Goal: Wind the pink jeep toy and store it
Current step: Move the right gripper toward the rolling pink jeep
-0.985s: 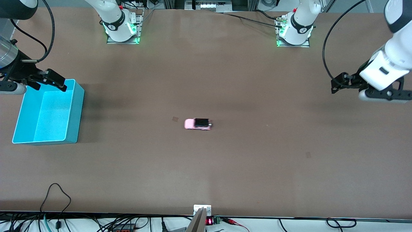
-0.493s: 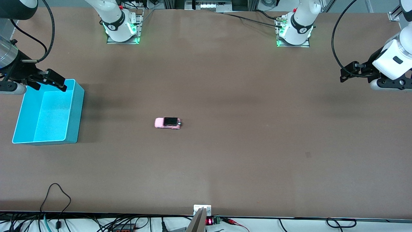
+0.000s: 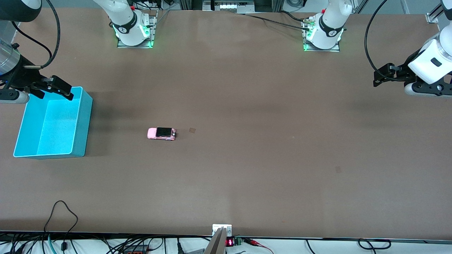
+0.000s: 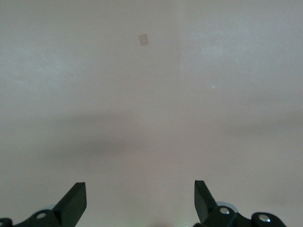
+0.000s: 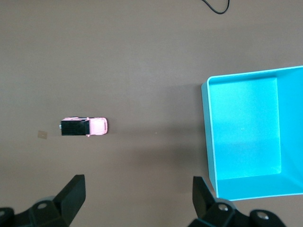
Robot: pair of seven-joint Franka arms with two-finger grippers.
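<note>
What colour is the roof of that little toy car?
Black, on a light-pink body: the pink jeep toy shows it best in the right wrist view.

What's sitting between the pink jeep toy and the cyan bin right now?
Nothing: only bare tabletop separates the pink jeep toy from the cyan bin, shown in the front and right wrist views.

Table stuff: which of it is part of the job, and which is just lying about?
Part of the job:
- pink jeep toy, standing on the table
- cyan bin, empty, at the right arm's end

Lying about:
- small square patch beside the jeep
- black cable at the table's near edge
</note>
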